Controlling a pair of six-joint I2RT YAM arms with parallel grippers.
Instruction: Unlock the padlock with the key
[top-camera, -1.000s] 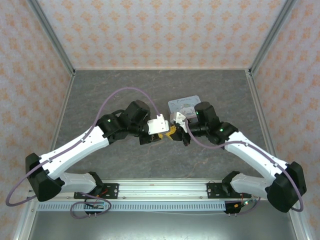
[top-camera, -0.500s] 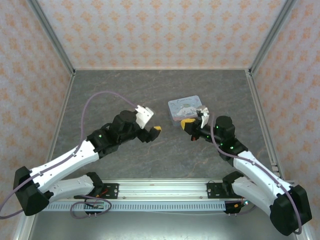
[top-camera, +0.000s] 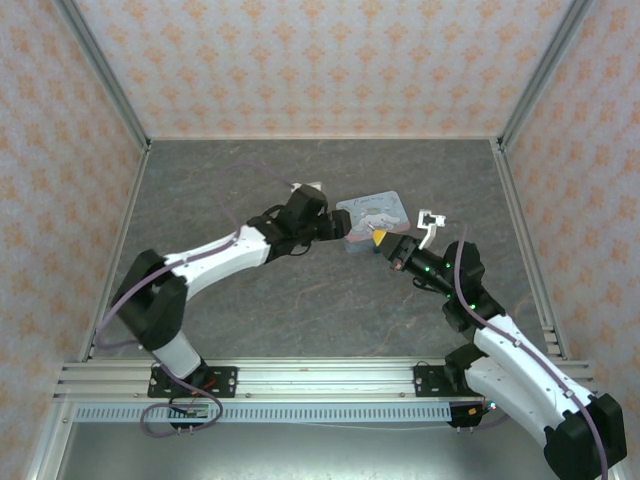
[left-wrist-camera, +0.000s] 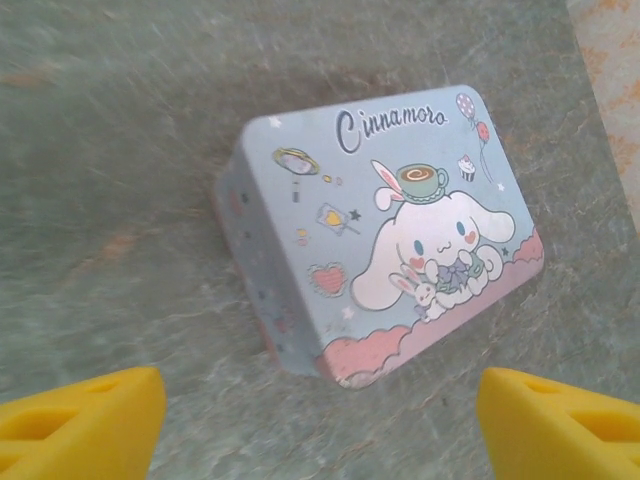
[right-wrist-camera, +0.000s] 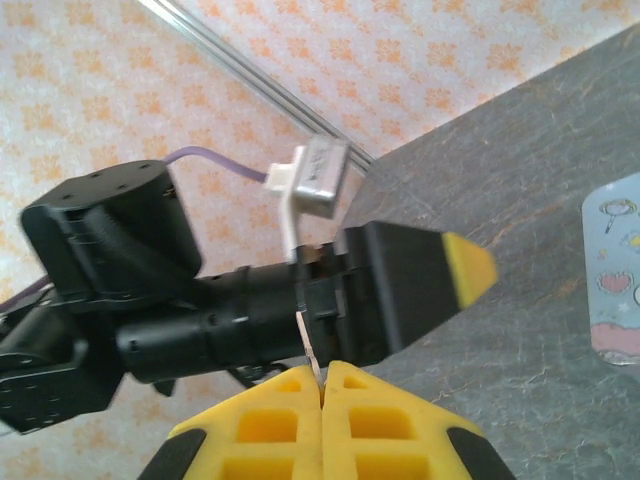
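The grey table (top-camera: 250, 190) is the biggest thing here, and both arms lean in over its middle. Next comes the pale blue Cinnamoroll tin (left-wrist-camera: 390, 230). It lies flat just ahead of the left gripper (left-wrist-camera: 320, 425), a little past its fingertips. That gripper's two yellow fingers are spread wide with nothing between them. The right gripper (right-wrist-camera: 322, 372) has its yellow fingers pressed tight together, and a thin silver strip pokes out of the crack between them. I think that strip is the blade of the key (right-wrist-camera: 311, 350). The head is hidden inside the pinch, so I can't be sure. The strip runs the same way as the fingers and points straight out ahead of them, toward the left gripper just in front. So the right hand is the one with the key, and the next move probably needs the keyhole lined up with that point. I cannot tell where the padlock is.
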